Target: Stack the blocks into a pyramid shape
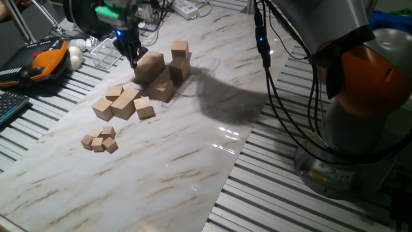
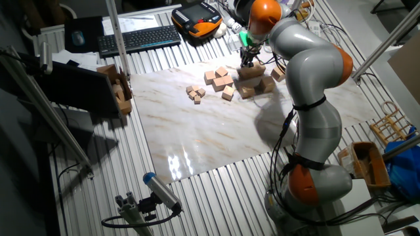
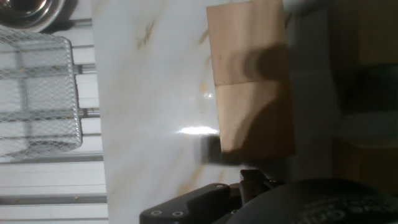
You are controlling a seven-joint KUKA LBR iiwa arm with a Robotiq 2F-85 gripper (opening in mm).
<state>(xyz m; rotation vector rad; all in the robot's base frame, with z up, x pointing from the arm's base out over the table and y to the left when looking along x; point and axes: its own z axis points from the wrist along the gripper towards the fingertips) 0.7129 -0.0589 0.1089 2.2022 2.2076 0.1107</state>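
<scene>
Several large plain tan blocks cluster at the back of the marble board (image 1: 167, 167). The blocks lie flat on the board. Right of them, one block (image 1: 179, 48) stands behind another (image 1: 179, 68). My gripper (image 1: 134, 60) hangs at the upper left edge of a large block, its dark fingers drawn to a narrow point with nothing between them. The other fixed view shows the gripper (image 2: 247, 62) just above the block cluster (image 2: 252, 73). The hand view has a tan block (image 3: 252, 81) above the fingers, not between them.
Medium cubes (image 1: 122, 103) lie left of the big blocks, tiny cubes (image 1: 100, 140) nearer the front. A wire basket (image 3: 37, 87) and an orange pendant (image 1: 48, 58) sit off the board's left end. The arm's base (image 1: 360, 109) stands at the right.
</scene>
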